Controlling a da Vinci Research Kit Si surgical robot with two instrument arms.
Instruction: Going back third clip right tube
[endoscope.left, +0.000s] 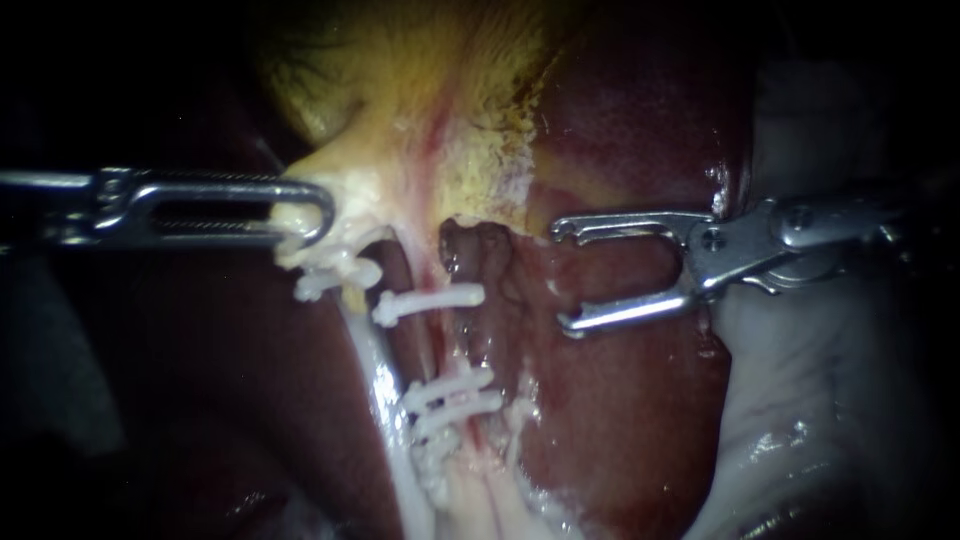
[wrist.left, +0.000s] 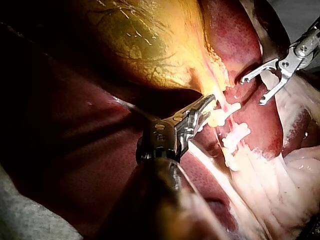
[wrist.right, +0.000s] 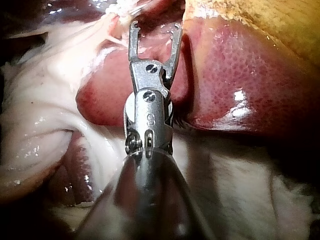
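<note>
– Right instrument (endoscope.left: 560, 278): bright metal jaws spread wide, tips hooked, nothing between them. They hang over glossy dark-red liver (endoscope.left: 620, 420), apart from the clips.
– Left instrument (endoscope.left: 315, 215)?
– Slotted, ridged jaws pinching pale tissue (endoscope.left: 360, 195) at the foot of the yellow, veined gallbladder (endoscope.left: 400, 70).
– Clips?
– White, ribbed. The upper clip (endoscope.left: 430, 300) lies across the right tube (endoscope.left: 443, 345) just below the gallbladder. The lower pair of clips (endoscope.left: 455, 395) sits side by side farther down the same tube. Another clip (endoscope.left: 330, 280) sits by the whitish left tube (endoscope.left: 375, 380), just under the left instrument's jaws.
</note>
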